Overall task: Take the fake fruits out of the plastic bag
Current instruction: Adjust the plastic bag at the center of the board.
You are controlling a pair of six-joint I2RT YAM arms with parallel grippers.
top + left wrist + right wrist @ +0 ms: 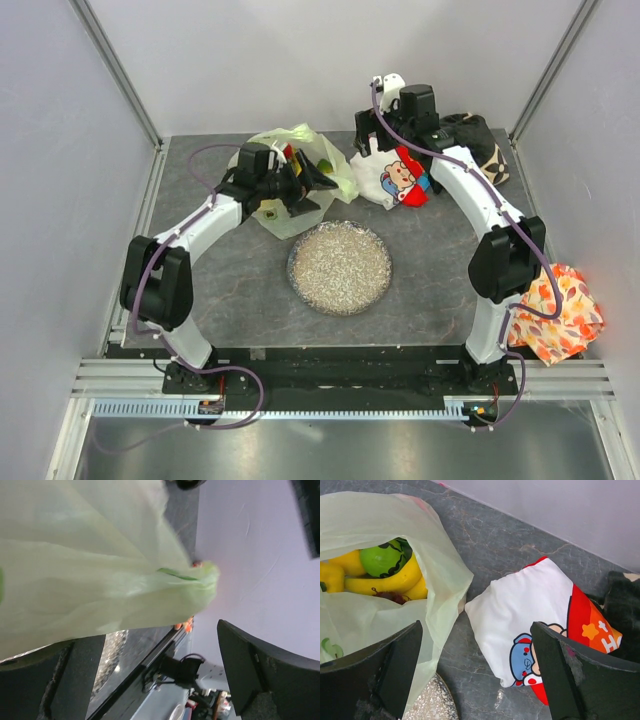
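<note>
The pale green plastic bag (288, 143) lies at the back of the table, mouth open. In the right wrist view the bag (440, 565) holds a green lime (382, 559), yellow bananas (385, 582) and dark grapes (392, 596); other fruits are hidden. My left gripper (322, 180) is open at the bag's near right side. In the left wrist view the bag (90, 570) fills the upper left, above the open left gripper (155, 632). My right gripper (372, 140) is open and empty, hovering (476, 630) over the left edge of the white cloth.
A round glittery dish (340, 268) sits mid-table, just in front of the bag. A white cartoon-printed cloth (395, 180) lies right of the bag, with a dark cloth (480, 140) behind it. An orange leaf-patterned cloth (560, 315) lies at the right edge.
</note>
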